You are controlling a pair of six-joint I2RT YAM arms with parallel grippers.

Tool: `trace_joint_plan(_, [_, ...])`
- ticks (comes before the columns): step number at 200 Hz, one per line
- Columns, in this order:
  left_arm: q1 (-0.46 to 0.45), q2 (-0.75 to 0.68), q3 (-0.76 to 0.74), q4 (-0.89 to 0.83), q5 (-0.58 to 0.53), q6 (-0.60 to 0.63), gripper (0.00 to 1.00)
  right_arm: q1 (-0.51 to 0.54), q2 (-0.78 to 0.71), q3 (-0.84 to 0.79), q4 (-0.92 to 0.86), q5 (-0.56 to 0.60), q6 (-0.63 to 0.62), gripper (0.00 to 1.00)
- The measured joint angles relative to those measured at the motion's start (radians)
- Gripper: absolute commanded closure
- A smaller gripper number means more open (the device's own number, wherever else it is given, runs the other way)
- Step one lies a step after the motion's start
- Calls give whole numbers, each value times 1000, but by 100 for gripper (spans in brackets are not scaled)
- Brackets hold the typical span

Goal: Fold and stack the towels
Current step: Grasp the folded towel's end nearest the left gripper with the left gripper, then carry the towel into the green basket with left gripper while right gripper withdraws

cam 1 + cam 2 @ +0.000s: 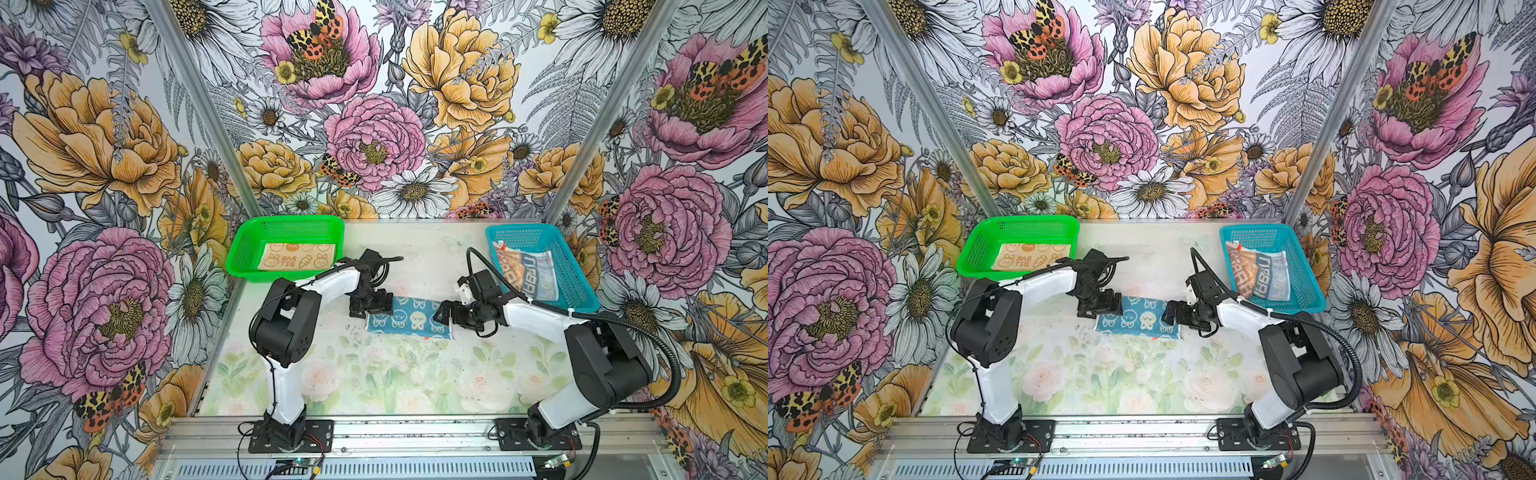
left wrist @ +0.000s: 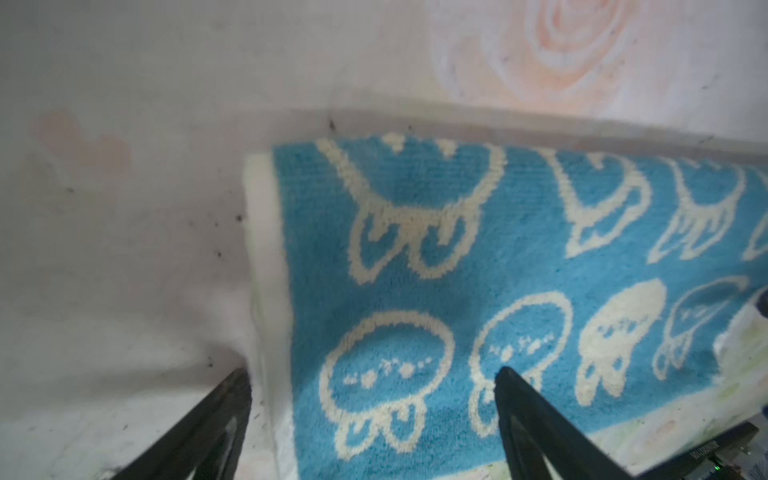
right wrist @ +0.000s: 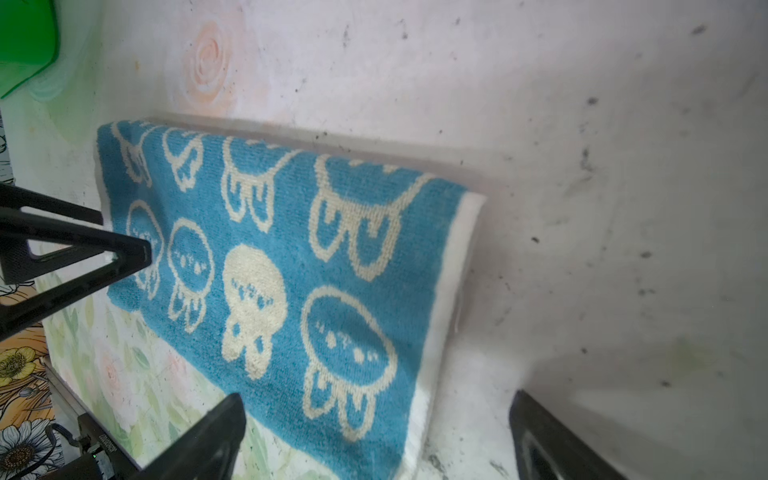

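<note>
Nearest, top view: the rail (image 1: 415,432) with both arm bases runs along the 6 o'clock edge, and the floral counter (image 1: 374,374) lies beyond it.
Teal towel, both top views: the teal towel (image 1: 409,320) lies mid-counter as a flat folded strip, its long axis running 9 to 3 o'clock.
End effectors, top view: the left end effector (image 1: 371,305) sits at the strip's 9 o'clock end and the right end effector (image 1: 446,311) at its 3 o'clock end.
Baskets, top view: the green basket (image 1: 967,257) at 10 o'clock holds the orange towel (image 1: 1030,255), folded flat. The blue basket (image 1: 1308,286) at 2 o'clock holds the striped towel (image 1: 1262,274), rumpled.
Left wrist view: the left end effector (image 2: 374,372) is spread wide, one finger over bare counter and one over the cloth. It straddles the white hem (image 2: 266,249) and grips nothing.
Right wrist view: the right end effector (image 3: 378,397) gapes fully at the opposite short end and holds nothing. The cloth (image 3: 291,232) lies slack.
Step in hand: probably the teal towel's second fold, with both arms lining up on its ends.
Next move calls for: pinching every layer at one end, carrying it over to the other, then stacking it on the orange towel.
</note>
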Motion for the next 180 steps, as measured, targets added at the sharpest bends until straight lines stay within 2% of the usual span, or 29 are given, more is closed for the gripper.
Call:
trace_joint_plan(23, [-14, 12, 11, -18, -24, 17, 22, 8, 0, 0, 0, 0, 0, 1])
trace_joint_plan(39, [-18, 21, 19, -35, -43, 23, 33, 8, 0, 0, 0, 1, 0, 1])
trace_joint_plan(49, [-23, 29, 27, -46, -56, 32, 41, 8, 0, 0, 0, 4, 0, 1])
trace_joint_plan(65, [-26, 39, 37, -62, -84, 37, 60, 8, 0, 0, 0, 8, 0, 1])
trace_joint_plan(80, [-30, 47, 43, -74, -101, 49, 68, 8, 0, 0, 0, 12, 0, 1])
trace_joint_plan(94, [-34, 55, 53, -82, -106, 59, 83, 8, 0, 0, 0, 15, 0, 1])
trace_joint_plan(115, [-50, 68, 75, -92, -107, 72, 97, 8, 0, 0, 0, 16, 0, 1])
trace_joint_plan(122, [-53, 72, 83, -101, -114, 76, 100, 8, 0, 0, 0, 16, 0, 1])
trace_joint_plan(180, [-56, 128, 174, -194, -123, 96, 100, 6, 0, 42, -4, 14, -12, 1])
